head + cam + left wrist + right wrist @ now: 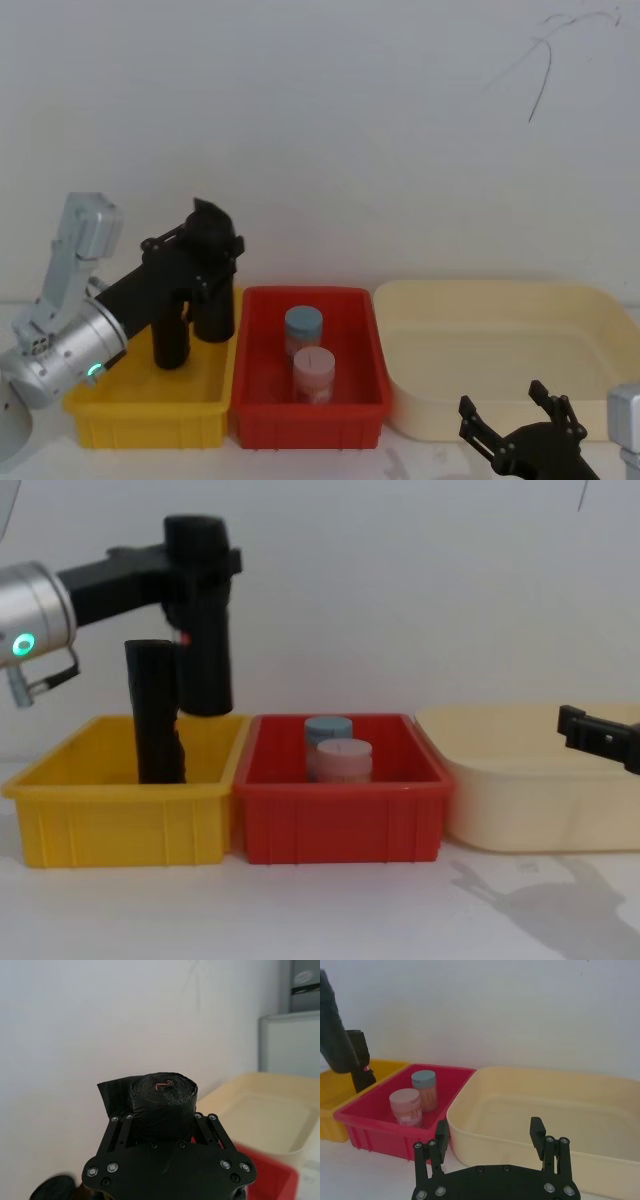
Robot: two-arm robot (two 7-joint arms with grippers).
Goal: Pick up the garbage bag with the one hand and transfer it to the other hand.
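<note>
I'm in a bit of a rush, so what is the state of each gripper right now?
Left gripper: shut on the garbage bag, over the yellow bin.
Right gripper: open, holding nothing.

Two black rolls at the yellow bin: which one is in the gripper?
The taller, thicker garbage bag: the left gripper clamps it, raised off the yellow bin's floor. The slimmer roll stands free in that bin.

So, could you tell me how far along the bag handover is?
Done: the left gripper is shut on the garbage bag, upright, its base about level with the yellow bin's rim. In hand: the carry across. Left: the handover itself; the right gripper sits open, low by the cream tub, far from the bag.
</note>
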